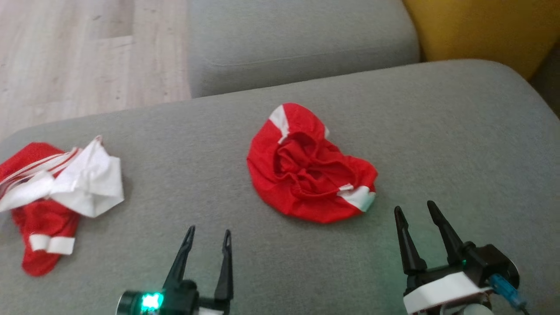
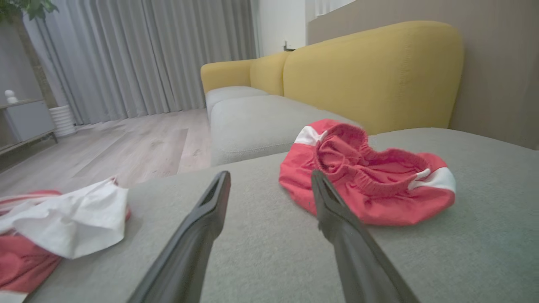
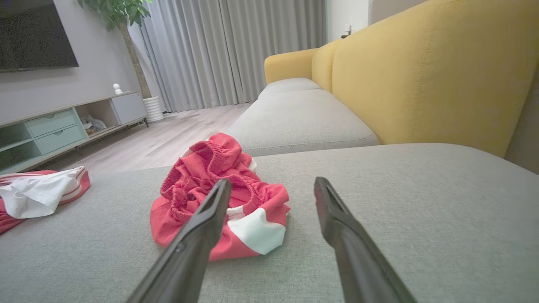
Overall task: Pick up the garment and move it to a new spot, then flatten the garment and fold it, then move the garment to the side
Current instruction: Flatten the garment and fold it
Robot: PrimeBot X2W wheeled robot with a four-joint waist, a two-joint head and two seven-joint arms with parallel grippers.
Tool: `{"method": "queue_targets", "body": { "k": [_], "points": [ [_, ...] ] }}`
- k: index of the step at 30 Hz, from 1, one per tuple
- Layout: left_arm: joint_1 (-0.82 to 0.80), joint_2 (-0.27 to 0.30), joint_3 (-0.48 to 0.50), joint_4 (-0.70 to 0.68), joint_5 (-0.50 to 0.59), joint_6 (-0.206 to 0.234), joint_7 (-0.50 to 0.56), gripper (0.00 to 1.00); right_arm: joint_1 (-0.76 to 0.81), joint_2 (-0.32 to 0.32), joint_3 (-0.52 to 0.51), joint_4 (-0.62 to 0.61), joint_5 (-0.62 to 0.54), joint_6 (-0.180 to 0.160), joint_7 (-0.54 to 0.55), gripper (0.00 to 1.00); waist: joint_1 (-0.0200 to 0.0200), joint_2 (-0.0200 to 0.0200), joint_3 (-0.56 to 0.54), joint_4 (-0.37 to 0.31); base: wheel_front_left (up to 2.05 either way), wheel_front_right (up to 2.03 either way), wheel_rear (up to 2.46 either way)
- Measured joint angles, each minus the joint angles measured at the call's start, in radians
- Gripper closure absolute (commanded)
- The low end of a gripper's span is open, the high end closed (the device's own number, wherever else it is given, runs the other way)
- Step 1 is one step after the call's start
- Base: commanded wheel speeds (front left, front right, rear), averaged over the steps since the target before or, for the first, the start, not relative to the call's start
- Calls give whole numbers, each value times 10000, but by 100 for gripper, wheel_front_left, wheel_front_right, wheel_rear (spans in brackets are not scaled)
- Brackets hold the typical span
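Observation:
A crumpled red garment [image 1: 306,168] with white patches and a gathered elastic band lies in a heap in the middle of the grey sofa cushion [image 1: 459,144]. The left wrist view has the garment [image 2: 370,185] ahead and to the right. From the right wrist, the garment [image 3: 219,198] sits ahead and slightly left. My left gripper [image 1: 209,236] stands open near the cushion's front edge, below and left of the heap, with nothing between its fingers. Just below the heap's right end, my right gripper [image 1: 415,211] is open and empty too.
A second red and white garment [image 1: 57,192] lies bunched at the cushion's left end. Beyond the cushion are another grey seat [image 1: 297,39], a yellow backrest [image 1: 481,26] at the right and wooden floor [image 1: 87,48] at the left.

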Motion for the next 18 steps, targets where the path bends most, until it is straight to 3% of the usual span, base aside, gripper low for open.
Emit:
{"method": "queue_targets", "body": {
  "k": [9,18],
  "points": [
    [-1732,-6,-840,1158,270,-426,0,0,-296,2,115,-224,-13,0,0,0,0,0,502,-1105,0,0,0],
    [-4354,-23,-2180,3490,585,-1049,410,0,-883,2,180,-318,54,0,0,0,3,0,1372,-2017,0,0,0]
  ]
}}
